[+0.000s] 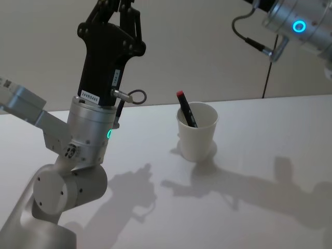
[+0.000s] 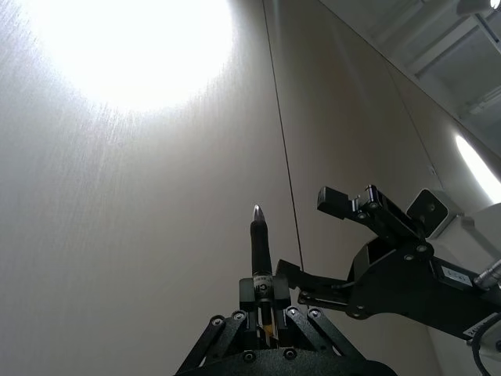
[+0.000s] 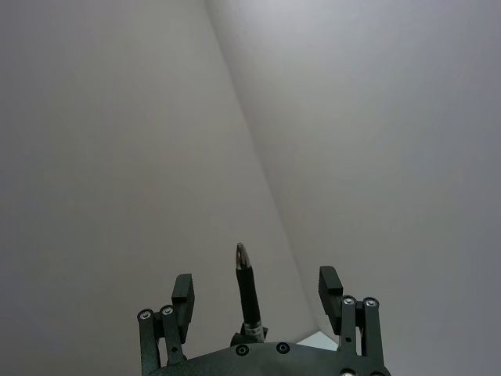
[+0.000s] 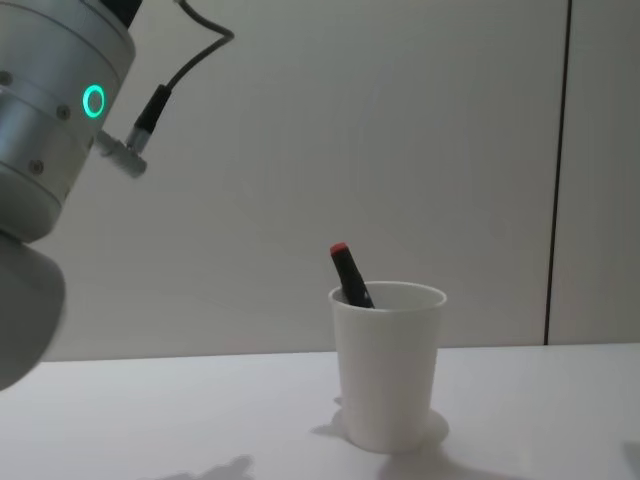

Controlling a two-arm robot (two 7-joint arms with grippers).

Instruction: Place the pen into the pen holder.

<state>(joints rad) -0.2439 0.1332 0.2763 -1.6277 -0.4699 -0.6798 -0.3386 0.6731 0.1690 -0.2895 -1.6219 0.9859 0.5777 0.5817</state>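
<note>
Gripper on left arm (image 2: 262,291): lifted high and pointing up along the wall. Its fingers are closed on a black pointed stick (image 2: 259,243), which stands up right at them.
Gripper on right arm (image 3: 256,280): lifted high and pointing up too. Its fingers are spread wide apart, and a second black pointed stick (image 3: 246,294) stands in the gap, touching neither finger.
Left arm (image 1: 93,129): big and close on the left side of the head view, with a green ring light (image 1: 109,134) on it.
Right arm (image 1: 282,15): up in the far right corner of the head view, with a blue ring light (image 1: 299,26), well apart from the cup.
Pen (image 1: 188,113): black with a red cap (image 1: 180,94). It stands inside the pen holder, tilted, leaning on the rim at the robot's left side. The red end sticks up above the rim.
Pen holder (image 1: 199,137): a white paper cup, upright on the table, near the middle. Both grippers are well above it.
Table (image 1: 259,166): white, with dark shadows of the arms on it.
</note>
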